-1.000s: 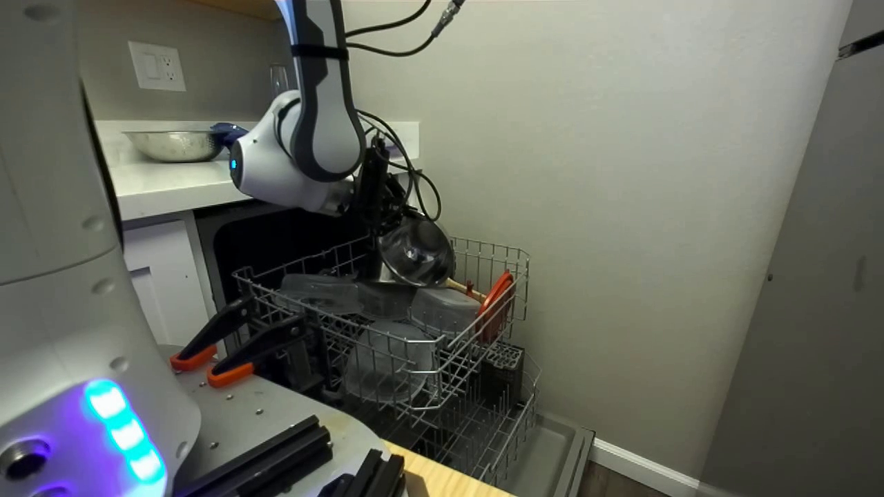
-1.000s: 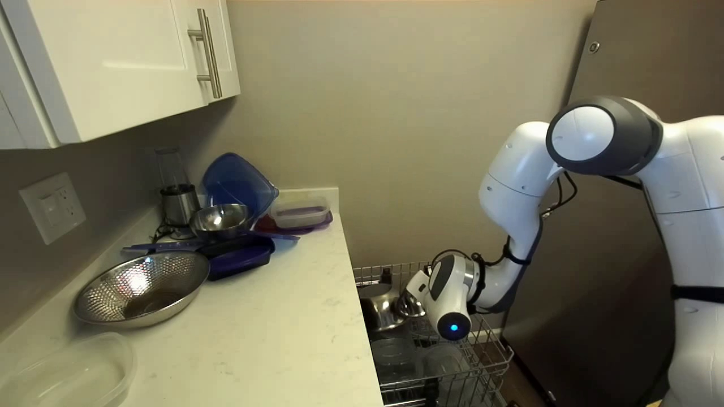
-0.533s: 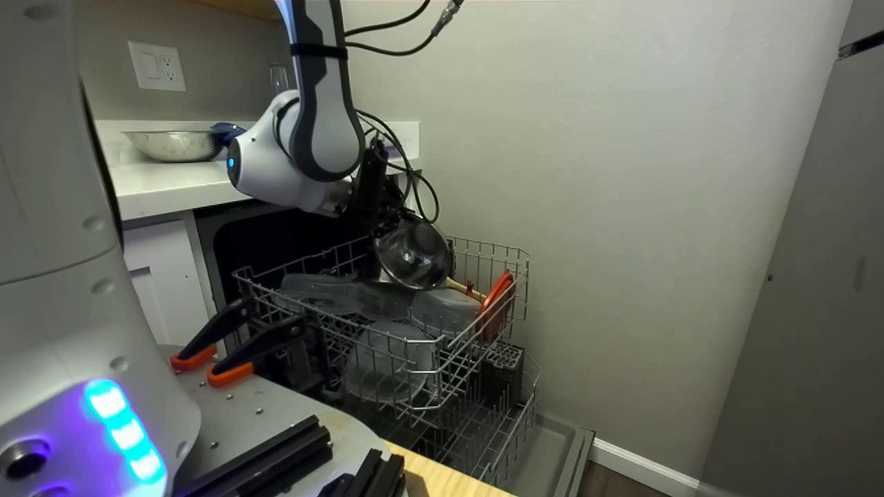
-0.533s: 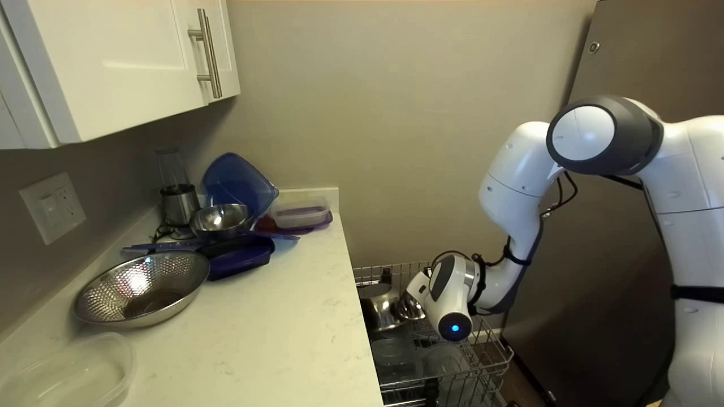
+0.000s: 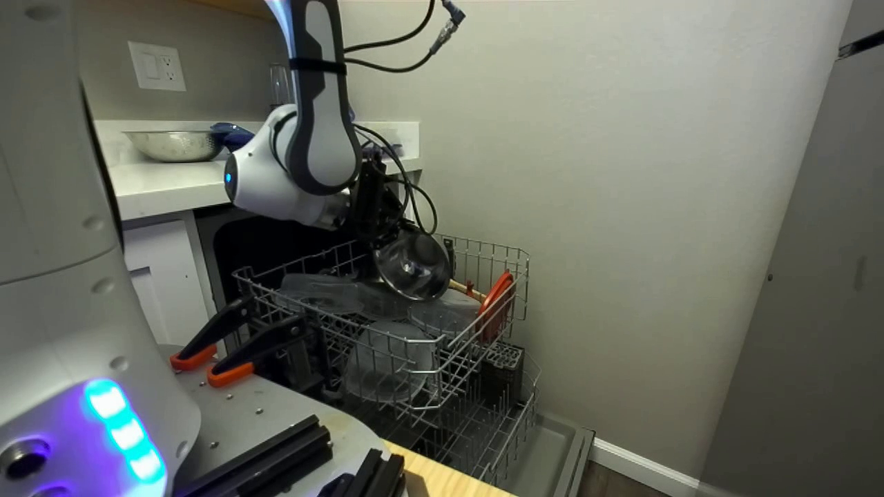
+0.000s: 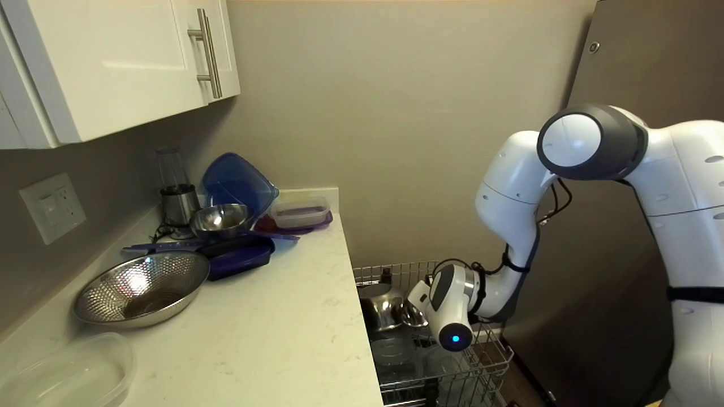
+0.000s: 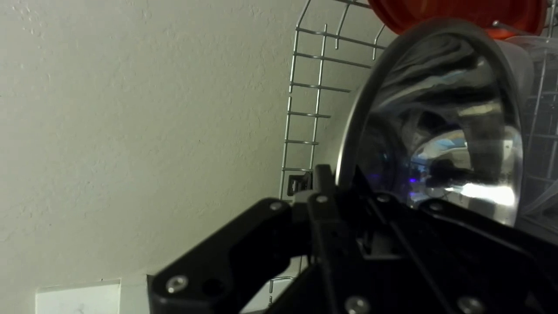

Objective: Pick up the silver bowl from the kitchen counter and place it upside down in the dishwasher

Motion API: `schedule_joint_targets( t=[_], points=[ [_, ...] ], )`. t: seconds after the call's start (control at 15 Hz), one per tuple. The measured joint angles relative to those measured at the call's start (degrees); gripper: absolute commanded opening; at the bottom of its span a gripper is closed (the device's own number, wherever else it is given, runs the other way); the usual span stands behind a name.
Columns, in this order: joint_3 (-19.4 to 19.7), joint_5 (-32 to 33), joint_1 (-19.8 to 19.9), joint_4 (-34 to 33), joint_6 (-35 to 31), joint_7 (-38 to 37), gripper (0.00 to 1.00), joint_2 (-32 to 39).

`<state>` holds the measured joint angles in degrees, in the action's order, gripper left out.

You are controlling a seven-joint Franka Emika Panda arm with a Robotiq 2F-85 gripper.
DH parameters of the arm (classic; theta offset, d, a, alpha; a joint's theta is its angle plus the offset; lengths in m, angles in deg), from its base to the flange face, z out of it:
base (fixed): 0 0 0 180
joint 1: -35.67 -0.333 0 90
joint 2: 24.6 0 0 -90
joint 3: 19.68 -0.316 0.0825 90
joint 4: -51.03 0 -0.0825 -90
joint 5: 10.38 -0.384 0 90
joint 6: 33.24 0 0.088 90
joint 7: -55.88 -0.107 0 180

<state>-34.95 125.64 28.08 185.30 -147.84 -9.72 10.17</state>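
Note:
The silver bowl (image 5: 414,266) hangs tilted on its side above the upper rack, its open side facing an exterior view. It also shows in an exterior view (image 6: 414,317) and fills the right of the wrist view (image 7: 440,126). My gripper (image 7: 342,181) is shut on the bowl's rim, one finger outside and one inside. In an exterior view the gripper (image 5: 392,235) is dark and partly hidden. The dishwasher (image 5: 252,238) stands open, its wire rack (image 6: 491,367) pulled out. The kitchen counter (image 6: 294,316) is beside it.
The rack holds clear plastic containers (image 5: 321,293), a red lid (image 5: 496,304) and a steel pot (image 6: 386,310). The wall (image 7: 152,131) is close behind the rack. The counter bears a colander (image 6: 144,288), another silver bowl (image 6: 219,219) and a blue lid (image 6: 240,183).
My arm and gripper have moved down, and the bowl in its grip has sunk lower into the rack. The bowl stays held throughout.

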Motion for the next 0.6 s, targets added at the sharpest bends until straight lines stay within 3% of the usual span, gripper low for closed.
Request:
schedule_joint_targets(
  t=[0.4,0.6],
  points=[
    [-1.29,-1.18,-3.55,0.01,11.44,0.00,0.03,4.07],
    [-2.10,-2.32,-4.52,0.00,13.55,0.00,0.03,5.39]
  ],
)
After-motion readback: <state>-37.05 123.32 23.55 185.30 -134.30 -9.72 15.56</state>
